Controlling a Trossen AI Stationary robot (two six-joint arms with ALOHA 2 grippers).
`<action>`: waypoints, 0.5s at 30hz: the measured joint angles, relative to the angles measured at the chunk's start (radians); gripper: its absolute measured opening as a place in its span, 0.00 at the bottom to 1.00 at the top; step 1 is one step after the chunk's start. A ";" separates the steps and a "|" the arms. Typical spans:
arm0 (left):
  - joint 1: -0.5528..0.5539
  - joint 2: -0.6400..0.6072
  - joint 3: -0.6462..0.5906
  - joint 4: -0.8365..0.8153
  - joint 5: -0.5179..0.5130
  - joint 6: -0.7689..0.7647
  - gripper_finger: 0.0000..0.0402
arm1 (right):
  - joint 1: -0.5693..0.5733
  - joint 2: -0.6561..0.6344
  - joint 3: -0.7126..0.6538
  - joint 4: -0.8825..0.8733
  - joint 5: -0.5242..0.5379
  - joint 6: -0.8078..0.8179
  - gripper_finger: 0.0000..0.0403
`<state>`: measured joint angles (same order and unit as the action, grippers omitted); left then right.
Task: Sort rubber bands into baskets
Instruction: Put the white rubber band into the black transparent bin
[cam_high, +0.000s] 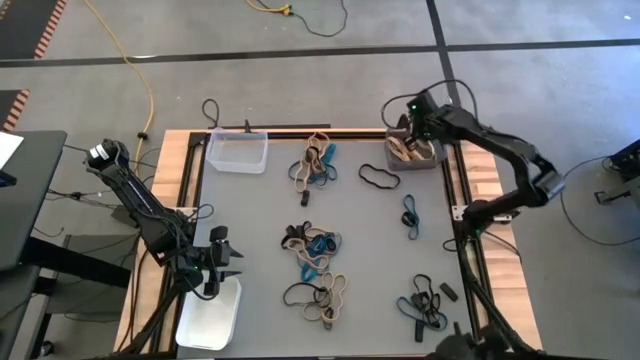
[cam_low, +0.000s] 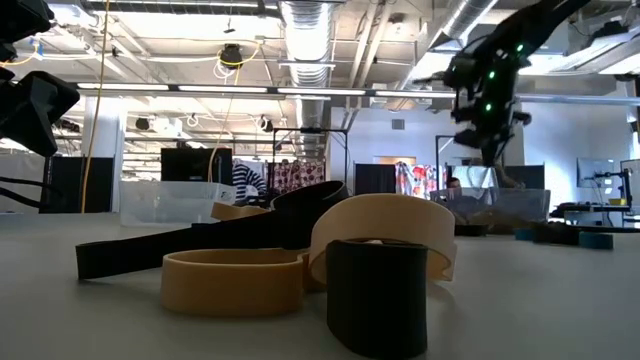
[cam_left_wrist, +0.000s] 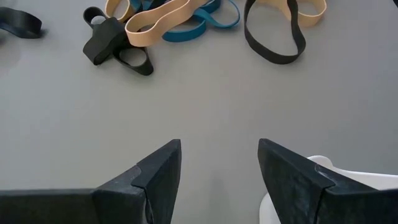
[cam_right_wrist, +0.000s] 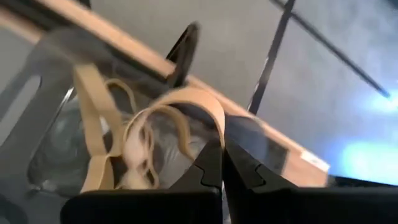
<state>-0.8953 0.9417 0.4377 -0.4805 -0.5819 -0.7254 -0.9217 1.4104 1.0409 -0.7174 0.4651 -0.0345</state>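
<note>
High view only: all three baskets at once. Clear basket (cam_high: 237, 152) at the table's far left, dark grey basket (cam_high: 414, 150) at the far right with tan bands inside, white basket (cam_high: 210, 315) at the near left corner. Loose rubber bands (cam_high: 313, 250) lie in clumps between them on the grey table (cam_high: 260, 220), black, tan and teal mixed.

Right wrist view adds what the high view hides: right gripper (cam_right_wrist: 222, 163) over the dark grey basket, fingers pressed together, pinching a tan rubber band (cam_right_wrist: 186, 99) that loops up from the tips; more tan bands lie in the basket below.

Left wrist view: left gripper (cam_left_wrist: 219, 163) beside the white basket, fingers half open, nothing between them, bare table under them. Ahead of it a black band clump (cam_left_wrist: 115, 50), plus tan and teal loops.

Low view: close pile of wide tan and black bands (cam_low: 300, 255), clear basket behind it, right arm hanging above the grey basket.

No readable writing or labels anywhere.
</note>
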 joint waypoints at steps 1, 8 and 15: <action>0.000 0.000 0.000 0.000 0.000 0.000 0.51 | 0.005 0.021 0.000 -0.002 -0.003 0.000 0.07; 0.000 0.000 0.000 0.000 0.000 0.000 0.51 | 0.052 0.109 -0.001 -0.009 -0.081 -0.001 0.07; 0.000 0.000 0.000 0.000 0.000 0.000 0.51 | 0.102 0.114 -0.001 -0.042 -0.134 0.000 0.09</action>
<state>-0.8952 0.9417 0.4377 -0.4805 -0.5819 -0.7256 -0.8196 1.5246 1.0401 -0.7592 0.3311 -0.0349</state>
